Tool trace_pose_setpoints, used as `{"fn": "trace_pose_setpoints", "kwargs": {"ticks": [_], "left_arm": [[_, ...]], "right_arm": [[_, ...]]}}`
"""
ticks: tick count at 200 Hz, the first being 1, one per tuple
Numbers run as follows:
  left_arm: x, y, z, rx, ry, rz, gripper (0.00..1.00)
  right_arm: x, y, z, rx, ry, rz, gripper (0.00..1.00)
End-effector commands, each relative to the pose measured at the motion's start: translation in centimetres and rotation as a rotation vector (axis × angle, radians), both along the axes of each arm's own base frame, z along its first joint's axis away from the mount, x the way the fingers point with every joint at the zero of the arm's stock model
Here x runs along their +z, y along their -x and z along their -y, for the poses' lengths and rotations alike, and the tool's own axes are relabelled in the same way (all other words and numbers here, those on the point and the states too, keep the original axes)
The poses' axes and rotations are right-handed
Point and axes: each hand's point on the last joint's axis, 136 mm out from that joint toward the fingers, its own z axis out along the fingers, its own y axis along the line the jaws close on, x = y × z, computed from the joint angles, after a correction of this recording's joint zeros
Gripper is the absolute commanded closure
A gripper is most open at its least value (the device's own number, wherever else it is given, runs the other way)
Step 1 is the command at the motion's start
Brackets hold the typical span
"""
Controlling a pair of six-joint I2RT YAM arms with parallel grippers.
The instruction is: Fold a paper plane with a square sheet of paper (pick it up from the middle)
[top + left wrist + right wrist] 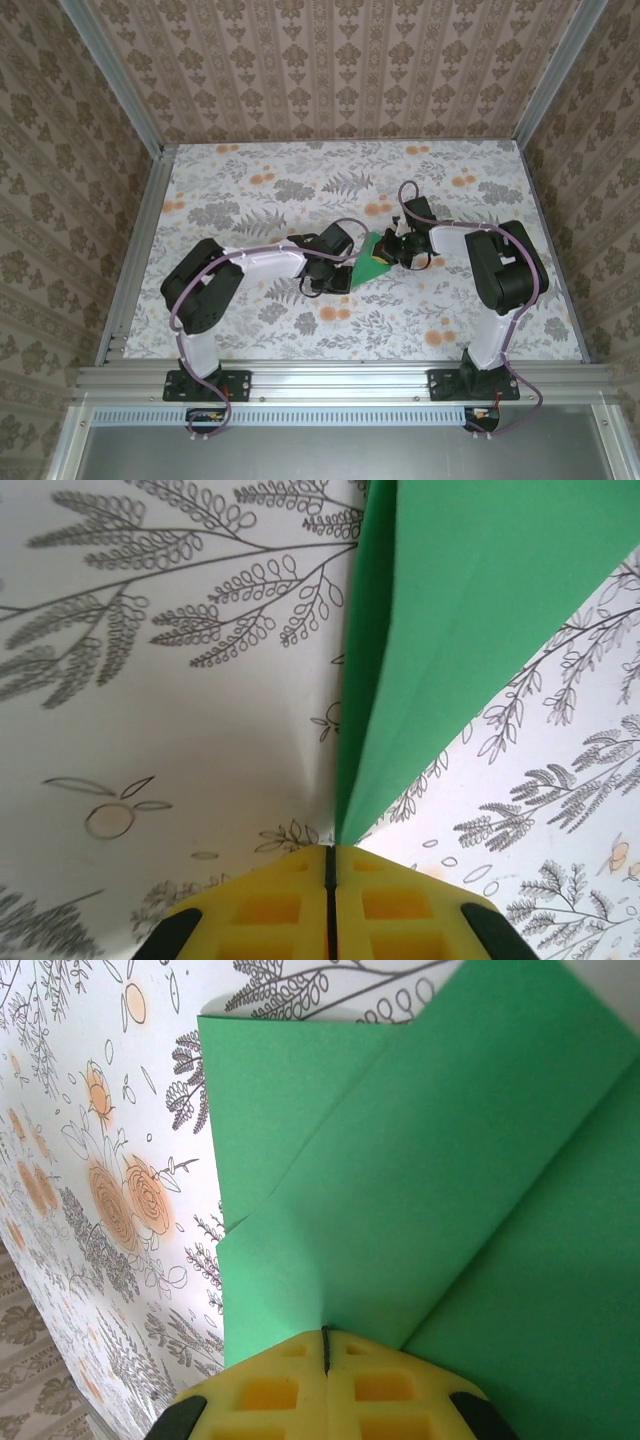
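1. Yellow pads [265, 910] of the left end effector [328, 855] are clenched seam to seam, and the pointed tip of the sheet of paper [470, 600] lies just beside their seam. No paper is caught there.
2. At the right end effector [325, 1338] the pads are also clenched. They press down on the folded green layers, where one flap lies diagonally over the layer beneath.
3. Seen from above, the partly folded sheet sits between the two end effectors near the middle of the counter [250, 190], a little right of centre. It rests on the floral surface.
4. Tearing is the main risk. With the right pads pressing on it, thin paper could rip if that arm drags it.
5. Buckling is the opposite risk. If the arms close toward each other, the sheet would bow and pick up stray creases.
6. Layers may slide. The diagonal flap is pressed at only one spot, so a twist of the right wrist could skew it, and the next crease would land crooked.
7. If the right side lifts too soon, the fold could spring open or the sheet could shift off-line.
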Motion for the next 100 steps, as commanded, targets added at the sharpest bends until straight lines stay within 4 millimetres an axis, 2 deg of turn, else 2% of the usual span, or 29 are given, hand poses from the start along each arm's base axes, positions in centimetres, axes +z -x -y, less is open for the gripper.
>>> {"fn": "trace_pose_setpoints", "kwargs": {"ticks": [1,29,48,72,100], "left_arm": [[3.2,-1.7,0.3,0.019,0.065,0.078,0.9],[4.8,-3.6,2.2,0.023,0.132,0.126,0.9],[5.2,-4.7,3.3,0.016,0.141,0.145,0.9],[4.5,-5.6,4.7,0.004,0.141,0.136,0.9],[3.4,-5.6,5.7,-0.01,0.143,0.102,0.91]], "right_arm": [[-4.4,2.5,2.4,-0.039,0.136,-0.132,0.95],[-4.4,2.5,2.3,-0.038,0.127,-0.132,0.95],[-4.3,2.4,2.2,-0.037,0.124,-0.128,0.95],[-4.3,2.3,2.1,-0.036,0.116,-0.128,0.95],[-4.1,2.1,1.9,-0.034,0.105,-0.12,0.95]]}}
